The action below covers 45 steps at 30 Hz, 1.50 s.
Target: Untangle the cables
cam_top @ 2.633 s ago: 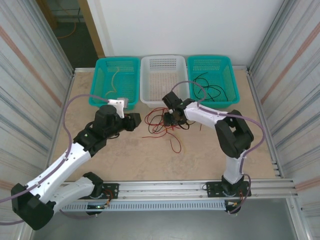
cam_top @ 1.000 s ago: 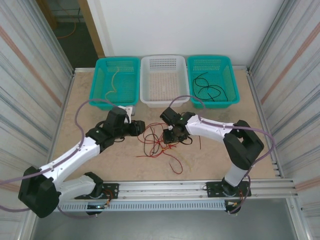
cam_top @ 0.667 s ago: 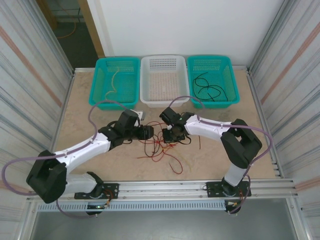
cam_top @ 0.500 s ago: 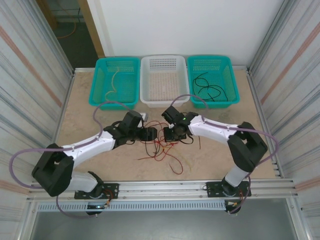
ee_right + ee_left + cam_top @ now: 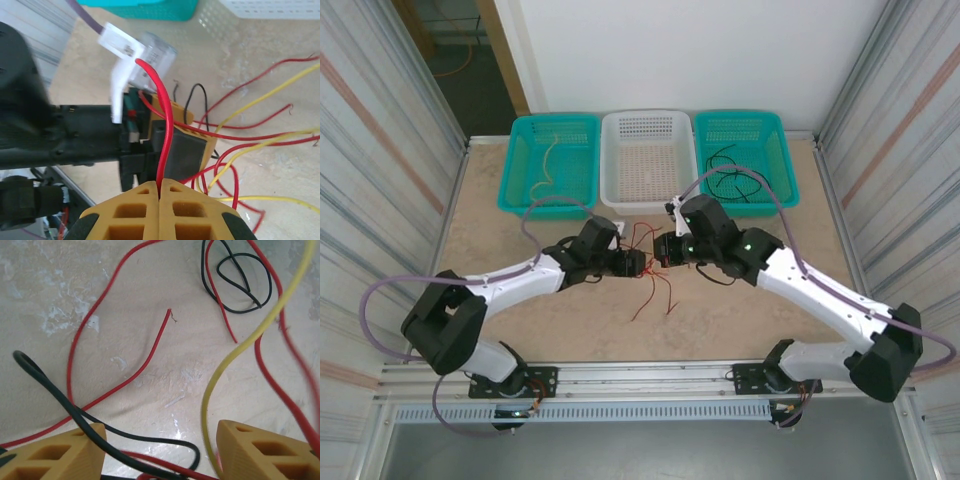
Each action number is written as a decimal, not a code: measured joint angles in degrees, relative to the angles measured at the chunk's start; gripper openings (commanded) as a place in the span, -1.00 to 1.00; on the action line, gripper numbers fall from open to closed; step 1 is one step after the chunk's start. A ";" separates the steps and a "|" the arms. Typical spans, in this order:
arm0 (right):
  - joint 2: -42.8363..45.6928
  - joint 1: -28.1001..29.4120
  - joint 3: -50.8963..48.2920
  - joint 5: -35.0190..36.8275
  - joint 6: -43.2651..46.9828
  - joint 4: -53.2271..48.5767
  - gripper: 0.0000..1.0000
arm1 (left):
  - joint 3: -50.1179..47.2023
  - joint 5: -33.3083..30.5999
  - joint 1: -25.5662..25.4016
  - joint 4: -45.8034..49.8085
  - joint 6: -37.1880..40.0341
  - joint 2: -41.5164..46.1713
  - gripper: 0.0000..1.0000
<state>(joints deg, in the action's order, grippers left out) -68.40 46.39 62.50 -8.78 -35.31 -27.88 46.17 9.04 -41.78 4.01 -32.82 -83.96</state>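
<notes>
My right gripper [image 5: 661, 250] [image 5: 160, 186] is shut on a red cable [image 5: 163, 125] that rises straight out of its fingertips. That red cable [image 5: 646, 236] is lifted over the table's middle, and loose red ends [image 5: 654, 292] trail down to the table. My left gripper [image 5: 637, 263] [image 5: 160, 452] is right beside it, open, its yellow fingers [image 5: 55, 457] wide apart. A black cable [image 5: 75, 412], a red one [image 5: 127, 372] and a yellow cable [image 5: 235, 352] run between the fingers. More yellow cables [image 5: 260, 145] and red ones spread over the table.
Three baskets line the far edge. The left teal basket [image 5: 525, 190] holds a pale yellow cable [image 5: 548, 160]. The white basket [image 5: 647, 122] stands in the middle. The right teal basket [image 5: 780, 165] holds black cables [image 5: 728, 172]. Bare tabletop [image 5: 720, 320] lies in front.
The left arm has stretched right until its gripper meets the right one. The right gripper has lifted, and the red tangle has come up off the table with it.
</notes>
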 measured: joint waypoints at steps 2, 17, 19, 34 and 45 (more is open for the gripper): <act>1.49 -0.39 0.76 -0.35 0.00 -0.07 -1.00 | -0.02 0.02 -0.17 -0.02 0.02 0.00 -0.16; 14.23 -11.50 11.72 -4.83 0.76 -0.42 -1.00 | -7.98 -0.55 -0.35 1.81 -0.46 4.39 -0.14; 14.97 -12.39 12.87 -5.22 1.22 -0.39 -1.00 | -7.98 -0.61 -0.35 1.79 -0.46 4.39 -0.16; 15.10 -15.02 14.32 -8.83 1.36 0.15 -1.00 | -7.21 -0.68 -0.35 3.13 1.44 25.09 0.41; 15.10 -15.02 14.40 -12.15 0.74 2.99 -1.00 | -11.15 -2.51 -0.28 -8.22 12.37 28.30 0.50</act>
<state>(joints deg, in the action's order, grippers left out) -53.30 31.38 76.90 -20.93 -34.57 -24.88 35.03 6.52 -42.06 -4.21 -20.45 -55.66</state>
